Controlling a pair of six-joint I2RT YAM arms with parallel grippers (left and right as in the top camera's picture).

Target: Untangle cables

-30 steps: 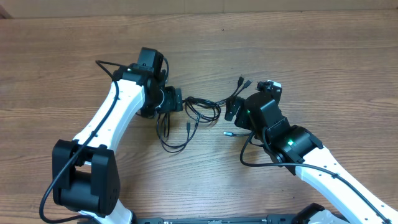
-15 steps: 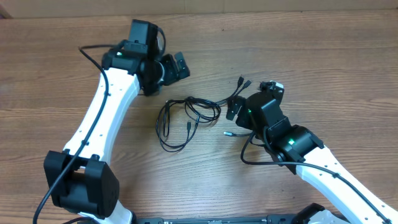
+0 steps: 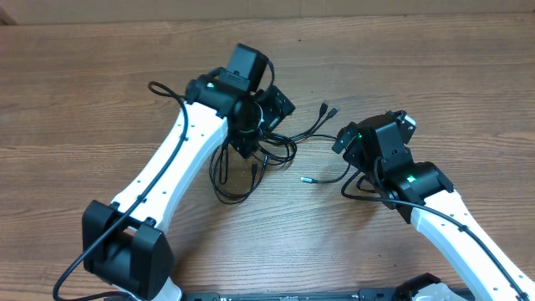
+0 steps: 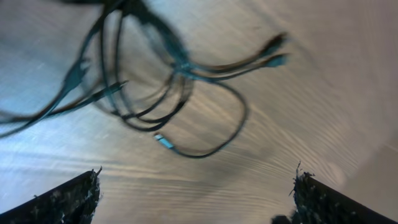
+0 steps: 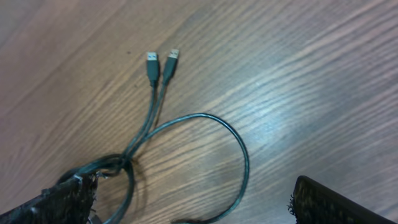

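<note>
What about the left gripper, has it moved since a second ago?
Yes. In the overhead view the left gripper has shifted right and toward the far edge of the table, ending closer to the two loose plugs, which stayed put.

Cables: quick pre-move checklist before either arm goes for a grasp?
1. Left gripper: jaws wide apart, nothing between them - ok.
2. Right gripper: jaws apart, nothing gripped; a loop lies on the table below - ok.
3. Cables separated - not ok; strands overlap in one tangle.
4. Left wrist view sharp - not ok, blurred.
5. Twin plugs lying free on bare wood, out of the tangle - ok.
6. Which cord the loose plug belongs to - cannot tell.
</note>
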